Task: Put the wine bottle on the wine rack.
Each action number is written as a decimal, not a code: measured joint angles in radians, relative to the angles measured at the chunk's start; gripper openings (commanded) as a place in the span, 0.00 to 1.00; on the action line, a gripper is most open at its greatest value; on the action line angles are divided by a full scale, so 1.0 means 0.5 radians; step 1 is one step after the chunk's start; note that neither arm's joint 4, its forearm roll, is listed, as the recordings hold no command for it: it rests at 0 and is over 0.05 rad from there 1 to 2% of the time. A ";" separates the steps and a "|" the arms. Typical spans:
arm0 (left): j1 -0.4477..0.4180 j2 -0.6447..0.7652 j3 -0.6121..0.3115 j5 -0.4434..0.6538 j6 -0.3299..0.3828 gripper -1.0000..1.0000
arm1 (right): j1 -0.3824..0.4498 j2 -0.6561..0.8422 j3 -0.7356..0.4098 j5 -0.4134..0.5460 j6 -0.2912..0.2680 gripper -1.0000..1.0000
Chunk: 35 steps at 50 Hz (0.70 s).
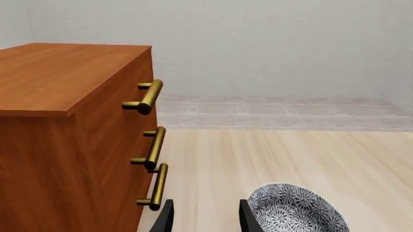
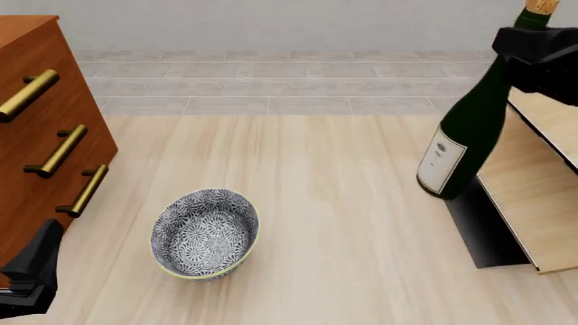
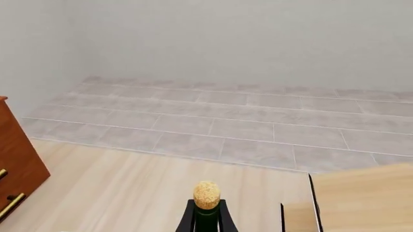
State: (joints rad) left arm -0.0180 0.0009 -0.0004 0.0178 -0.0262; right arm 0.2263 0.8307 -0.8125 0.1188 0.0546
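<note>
A pale wooden table (image 2: 343, 203) seen from the robot's side. At the right, the right gripper (image 2: 532, 51) is clamped around the neck of the bottle (image 2: 470, 128), just below its cork (image 2: 543, 5). In the right wrist view the two dark fingers (image 3: 187, 220) press against the neck on either side, with the cork (image 3: 206, 195) standing above them. The bottle hangs tilted, cork leaning to the right and its base, with the white label (image 2: 440, 161), swung out to the left. The base sits just beside the rack's black base panel (image 2: 483, 233); whether it touches the table cannot be told. The rack (image 2: 532, 196) lies against the right edge, its tan slanted boards just right of the bottle.

At the lower left corner, the left gripper (image 2: 32, 271) is low beside the cabinet (image 2: 36, 135). In the left wrist view its two fingertips (image 1: 164, 220) stand apart with nothing between them, so its jaws are open and empty. A patterned blue-and-white bowl (image 2: 205, 233) rests on the table just right of this gripper, well apart from the bottle. Three brass handles (image 2: 63, 150) run down the cabinet front.
</note>
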 measured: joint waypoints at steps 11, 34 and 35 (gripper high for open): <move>-0.004 0.000 0.000 -0.001 0.001 1.00 | -0.061 0.008 -0.093 0.072 -0.008 0.00; -0.014 0.000 0.000 0.002 -0.003 1.00 | -0.242 -0.037 -0.203 0.180 0.017 0.00; -0.014 0.000 0.000 0.002 -0.003 1.00 | -0.249 -0.040 -0.208 0.186 0.019 0.00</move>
State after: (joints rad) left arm -0.0251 0.0008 -0.0003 0.0187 -0.0279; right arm 0.1017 0.8108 -0.9167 0.2116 0.0642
